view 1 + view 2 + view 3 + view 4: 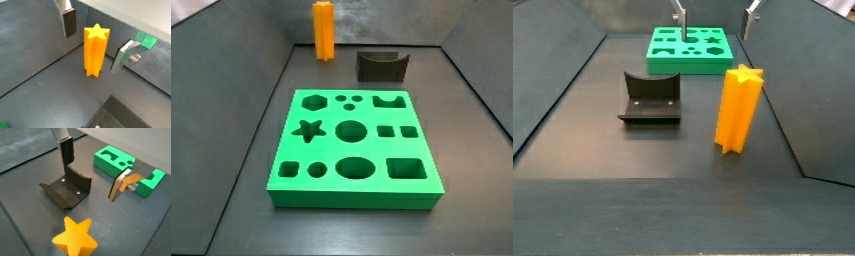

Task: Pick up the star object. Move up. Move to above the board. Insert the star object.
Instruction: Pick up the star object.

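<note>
The star object [95, 50] is a tall orange peg with a star-shaped top. It stands upright on the dark floor and shows in both side views [323, 30] [739, 108]. The green board [352, 145] with several cut-out holes lies flat, apart from the peg. It also shows in a side view [691, 48] and a wrist view [110, 158]. My gripper [92, 52] is open and empty, well above the floor. Only its fingers [679, 14] show at the top edge of a side view. In a wrist view the peg lies between the fingers, untouched.
The dark fixture [67, 188] stands on the floor between the peg and the board and shows in both side views [381, 65] [649, 97]. Grey sloping walls [553, 90] enclose the floor on all sides.
</note>
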Available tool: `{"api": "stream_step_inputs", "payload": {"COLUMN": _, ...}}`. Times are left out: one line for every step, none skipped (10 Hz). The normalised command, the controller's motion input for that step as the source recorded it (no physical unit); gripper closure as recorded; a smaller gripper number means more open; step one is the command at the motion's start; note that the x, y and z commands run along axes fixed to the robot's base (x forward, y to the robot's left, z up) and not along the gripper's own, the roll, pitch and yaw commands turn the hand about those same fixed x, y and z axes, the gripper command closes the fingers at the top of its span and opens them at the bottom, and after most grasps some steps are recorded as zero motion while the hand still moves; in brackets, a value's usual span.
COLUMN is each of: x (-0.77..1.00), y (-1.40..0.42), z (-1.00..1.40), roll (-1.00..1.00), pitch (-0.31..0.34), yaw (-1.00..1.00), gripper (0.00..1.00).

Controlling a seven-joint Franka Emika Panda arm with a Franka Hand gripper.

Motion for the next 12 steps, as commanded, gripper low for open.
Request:
{"api": "stream_step_inputs", "payload": {"x": -0.22, "y": 0.69, "z": -0.19, "roll": -0.17, "pitch": 0.0, "yaw": 0.0, "gripper": 0.0}}
{"api": "stream_step_inputs", "payload": {"x": -0.47, "y": 0.93, "z": -0.37, "roll": -0.22, "pitch": 0.0, "yaw": 0.08, "gripper": 0.0}}
{"api": "stream_step_inputs", "payload": {"x": -0.35, "y": 0.7, "z": -0.41, "roll": -0.14, "pitch": 0.0, "yaw": 0.44, "gripper": 0.0}}
{"api": "stream_step_inputs", "payload": {"x": -0.29, "y": 0.37, "z": -0.48, "roll": -0.13, "pitch": 0.0, "yaw": 0.8, "gripper": 0.0}}
{"api": "stream_step_inputs", "payload": {"x": -0.2, "y": 0.23, "z": -0.49, "roll": -0.16, "pitch": -0.013, "yaw": 0.89, "gripper": 0.0}}
{"api": "stream_step_inputs", "payload": {"x": -0.08, "y": 0.4, "z": 0.0, "roll": -0.22, "pitch": 0.0, "yaw": 0.44, "gripper": 0.0}}
{"api": "stream_step_inputs", "payload": {"x": 0.0, "y": 0.0, "z": -0.09, "roll": 0.0, "pitch": 0.0, "yaw": 0.04, "gripper": 0.0}}
{"api": "stream_step_inputs", "payload": {"x": -0.01, "y": 0.26, "z": -0.17, "roll": -0.1, "pitch": -0.029, "yaw": 0.68, "gripper": 0.0}}
{"api": "stream_step_inputs", "payload": {"x": -0.05, "y": 0.11, "z": -0.24, "roll": -0.11, "pitch": -0.069, "yaw": 0.91, "gripper": 0.0}}
{"api": "stream_step_inputs", "payload": {"x": 0.0, "y": 0.05, "z": -0.09, "roll": -0.07, "pitch": -0.023, "yaw": 0.4, "gripper": 0.0}}
{"api": "stream_step_inputs", "payload": {"x": 0.0, "y": 0.0, "z": -0.05, "roll": -0.06, "pitch": -0.024, "yaw": 0.27, "gripper": 0.0}}
{"api": "stream_step_inputs", "payload": {"x": 0.0, "y": 0.0, "z": -0.04, "roll": -0.02, "pitch": -0.004, "yaw": 0.25, "gripper": 0.0}}
